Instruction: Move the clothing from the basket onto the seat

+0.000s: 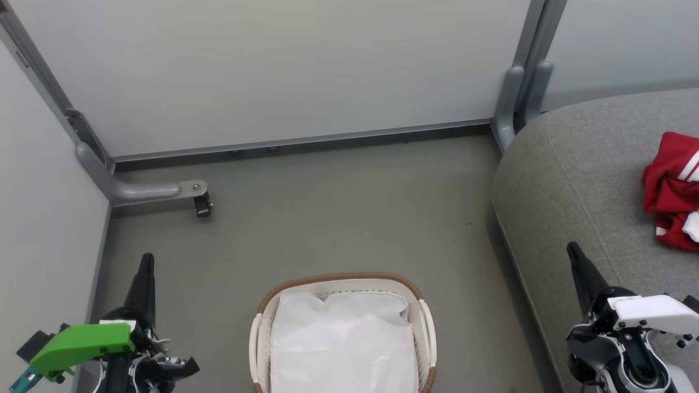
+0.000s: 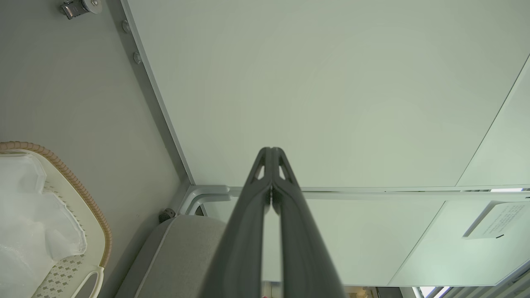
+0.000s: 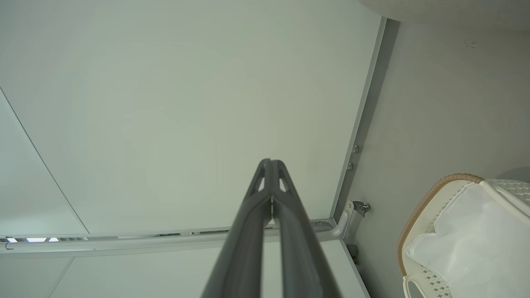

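The red clothing (image 1: 670,188) with white stripes lies crumpled on the grey seat (image 1: 573,185) at the right edge of the head view. The white basket (image 1: 427,322) with a brown rim sits on the floor at bottom centre; a white liner (image 1: 341,344) covers its inside and no red cloth shows there. My left gripper (image 1: 147,258) stands shut and empty left of the basket. My right gripper (image 1: 572,248) is shut and empty over the seat's front edge. Each wrist view shows its fingertips pressed together, the left gripper (image 2: 271,150) and the right gripper (image 3: 271,161) facing pale wall panels.
Pale partition walls (image 1: 273,71) enclose the floor at the back and left. A grey bracket foot with a small black caster (image 1: 202,205) juts out at the back left. A grey post (image 1: 519,98) stands by the seat's back corner. Grey floor (image 1: 349,218) lies between basket and wall.
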`<state>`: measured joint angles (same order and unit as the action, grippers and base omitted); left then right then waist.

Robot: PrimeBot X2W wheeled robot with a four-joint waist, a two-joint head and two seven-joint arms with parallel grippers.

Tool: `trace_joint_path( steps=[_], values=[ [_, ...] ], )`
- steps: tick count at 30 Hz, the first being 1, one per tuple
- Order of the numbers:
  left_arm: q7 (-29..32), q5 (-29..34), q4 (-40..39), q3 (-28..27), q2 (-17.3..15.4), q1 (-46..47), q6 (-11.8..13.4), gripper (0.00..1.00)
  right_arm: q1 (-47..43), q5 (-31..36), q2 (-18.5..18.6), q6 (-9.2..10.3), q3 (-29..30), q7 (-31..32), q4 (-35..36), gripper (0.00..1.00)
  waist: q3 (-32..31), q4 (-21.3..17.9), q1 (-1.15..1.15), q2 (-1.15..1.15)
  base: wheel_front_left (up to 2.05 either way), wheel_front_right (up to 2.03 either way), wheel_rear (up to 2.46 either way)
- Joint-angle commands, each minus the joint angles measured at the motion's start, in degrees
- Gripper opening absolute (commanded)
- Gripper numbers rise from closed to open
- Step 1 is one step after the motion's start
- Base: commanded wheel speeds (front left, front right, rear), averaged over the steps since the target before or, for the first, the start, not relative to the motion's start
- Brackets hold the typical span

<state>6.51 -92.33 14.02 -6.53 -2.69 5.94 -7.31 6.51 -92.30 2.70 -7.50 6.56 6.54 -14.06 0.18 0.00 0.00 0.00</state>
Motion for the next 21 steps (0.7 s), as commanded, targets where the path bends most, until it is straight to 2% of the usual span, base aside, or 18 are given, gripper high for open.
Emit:
trace_joint_path(
  steps=[1, 21],
  values=[
    [0.2, -0.2, -0.1, -0.1, -0.4, 0.6, -0.4, 0.0, -0.6, -0.2, 0.3, 0.02, 0.1, 0.2, 0.2, 0.0, 0.0, 0.0, 0.0, 0.0, 0.0, 0.0, 0.0],
    [0.2, -0.2, -0.1, -0.1, -0.4, 0.6, -0.4, 0.0, -0.6, -0.2, 0.3, 0.02, 0.1, 0.2, 0.2, 0.0, 0.0, 0.0, 0.0, 0.0, 0.0, 0.0, 0.0]
  ],
)
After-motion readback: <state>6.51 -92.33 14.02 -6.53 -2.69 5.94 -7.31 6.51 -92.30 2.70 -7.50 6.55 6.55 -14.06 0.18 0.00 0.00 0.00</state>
